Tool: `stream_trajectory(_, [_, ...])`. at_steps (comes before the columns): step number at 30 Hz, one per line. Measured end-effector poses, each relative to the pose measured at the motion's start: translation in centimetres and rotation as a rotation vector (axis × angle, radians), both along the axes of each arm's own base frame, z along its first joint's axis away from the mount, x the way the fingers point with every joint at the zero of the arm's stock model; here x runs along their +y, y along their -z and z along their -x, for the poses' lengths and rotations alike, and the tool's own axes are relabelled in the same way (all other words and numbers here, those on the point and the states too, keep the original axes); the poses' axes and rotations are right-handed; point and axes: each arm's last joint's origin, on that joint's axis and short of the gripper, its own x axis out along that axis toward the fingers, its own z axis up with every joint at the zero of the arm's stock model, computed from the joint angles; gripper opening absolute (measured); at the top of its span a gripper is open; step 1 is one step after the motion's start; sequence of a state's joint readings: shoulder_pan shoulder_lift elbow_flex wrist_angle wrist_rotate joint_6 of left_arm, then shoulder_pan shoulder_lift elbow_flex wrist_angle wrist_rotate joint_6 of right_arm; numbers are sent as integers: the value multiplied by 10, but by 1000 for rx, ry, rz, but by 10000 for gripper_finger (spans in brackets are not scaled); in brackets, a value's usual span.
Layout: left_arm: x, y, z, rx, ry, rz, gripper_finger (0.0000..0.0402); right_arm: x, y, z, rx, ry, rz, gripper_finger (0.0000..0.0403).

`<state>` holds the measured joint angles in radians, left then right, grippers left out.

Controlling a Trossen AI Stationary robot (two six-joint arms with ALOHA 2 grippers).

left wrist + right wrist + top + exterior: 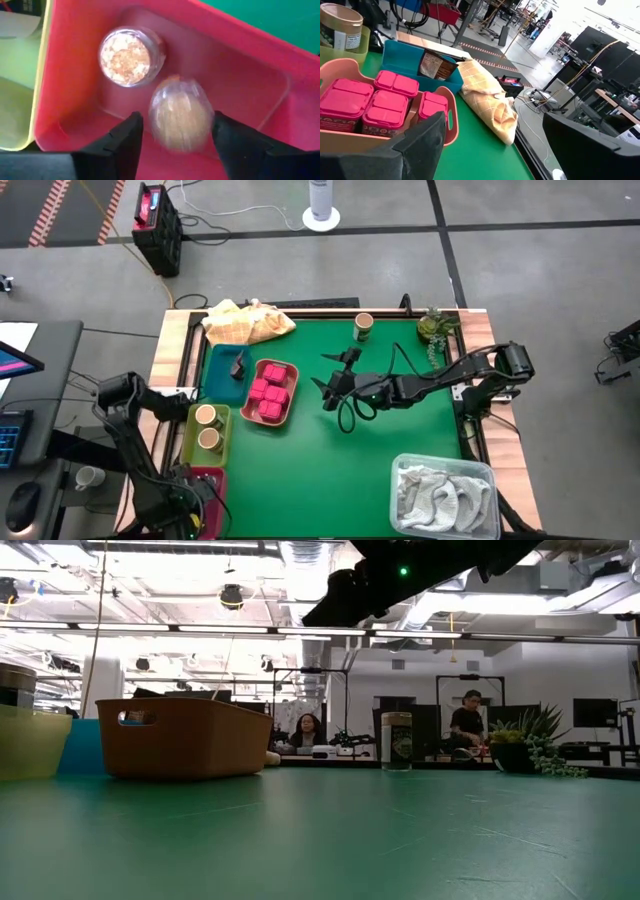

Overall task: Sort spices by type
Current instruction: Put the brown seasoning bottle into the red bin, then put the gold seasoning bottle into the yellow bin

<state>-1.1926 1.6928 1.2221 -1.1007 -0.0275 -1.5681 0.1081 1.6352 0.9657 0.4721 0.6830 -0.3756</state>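
- Left gripper is hanging over the magenta tray at the near-left corner of the table, its fingers spread apart on either side of a small clear jar; whether they are pressing on it cannot be told.
- That jar is sitting upright in the tray, its long axis pointing up at the wrist camera; a second jar of pale flakes is standing upright just beside it.
- Right gripper is hovering above the green table near its middle, fingers apart and holding nothing.
- Pink-lidded tubs are standing upright in the salmon tray, packed together.
- Two tan-lidded jars are standing upright in the lime tray, lids up.
- One more tan-lidded jar is standing upright alone at the far edge.
- A dark wedge packet is leaning upright in the teal tray.
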Motion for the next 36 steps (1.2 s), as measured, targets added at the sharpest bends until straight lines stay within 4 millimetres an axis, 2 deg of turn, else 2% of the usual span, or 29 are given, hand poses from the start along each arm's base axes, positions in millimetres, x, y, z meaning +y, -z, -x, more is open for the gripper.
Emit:
stream_trajectory(8, [7, -7, -9, 64, -8, 44, 262, 0, -6, 3, -2, -3, 10, 368])
stream_trajectory(13, [20, -33, -15, 37, -3, 77, 265, -5, -19, 15, -13, 19, -54, 368])
stream_trajectory(17, [42, -51, -20, -77, -20, -50, 265, -18, -26, 27, -14, 79, -145, 368])
stream_trajectory(23, [67, -64, -34, -316, 6, -249, 265, -51, -15, 47, -22, 183, -241, 368])
stream_trajectory(30, [84, -65, -67, -363, 171, -327, 265, -108, 2, 67, -36, 300, -410, 368])
stream_trajectory(36, [101, -66, -96, -378, 281, -346, 265, -155, -13, 78, -44, 433, -524, 368])
